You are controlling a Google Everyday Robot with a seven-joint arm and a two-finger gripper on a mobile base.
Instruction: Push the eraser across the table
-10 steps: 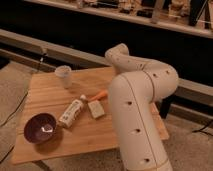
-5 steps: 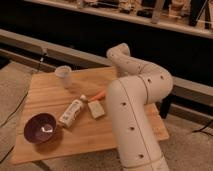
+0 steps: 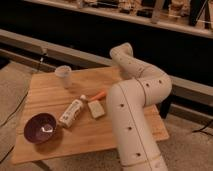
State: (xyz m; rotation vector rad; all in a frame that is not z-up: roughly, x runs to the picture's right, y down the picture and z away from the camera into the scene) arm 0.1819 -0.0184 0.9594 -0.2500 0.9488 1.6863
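Behind the bulky pale arm (image 3: 132, 115) that fills the right half of the frame, the gripper is concealed from view; its jaws are taken to be closed tight together, and whether anything is touched by them cannot be told. The eraser is shown on the exposed planks of the table (image 3: 47, 92), to the left of the arm, near the centre of the frame; it is a pale beige rectangular block. Such a thing is expected to be light, fairly stiff and not fragile, with a rubbery underside that would drag on the wood instead of sliding freely. It would best be met low on one long side, near the middle, so that it is not spun or tipped. Left of the arm, at the centre of the frame, the pale beige block (image 3: 96, 109) is seen just beside a white bottle (image 3: 71, 113) lying on its side, with an orange stick (image 3: 100, 94) just above them. Farther out, a dark purple bowl (image 3: 41, 127) sits at the lower left and a pale cup (image 3: 63, 76) at the upper left.
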